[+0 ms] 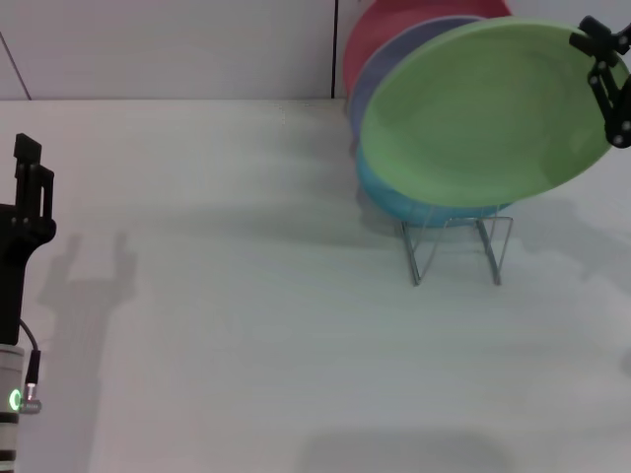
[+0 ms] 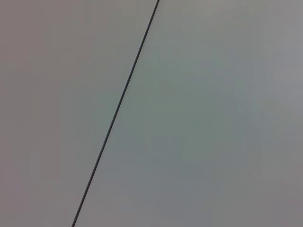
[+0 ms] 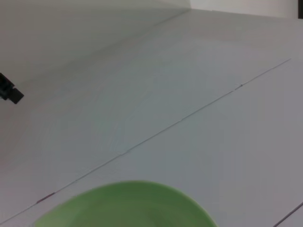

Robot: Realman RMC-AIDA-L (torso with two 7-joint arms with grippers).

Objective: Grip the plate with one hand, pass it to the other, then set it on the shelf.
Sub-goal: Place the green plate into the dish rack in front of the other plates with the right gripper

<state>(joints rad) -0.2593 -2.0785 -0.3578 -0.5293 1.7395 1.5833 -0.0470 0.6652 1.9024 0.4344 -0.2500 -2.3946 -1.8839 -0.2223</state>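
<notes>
Above the shelf (image 1: pixel 455 246), the right claw (image 1: pixel 609 84) pinches the green plate (image 1: pixel 488 113) by its rim (placing step); next, lowering it into a free slot. Left claw (image 1: pixel 28 192) idles, grip unclear

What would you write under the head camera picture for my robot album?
Right pincer holds the light green plate above the wire rack; left pincer waits far off.

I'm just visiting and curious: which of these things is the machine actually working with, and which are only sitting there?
In use:
green plate, held tilted above the rack
right end effector, on its rim
wire rack

Just there:
left end effector, far off
turquoise plate
lavender plate
red plate
</notes>
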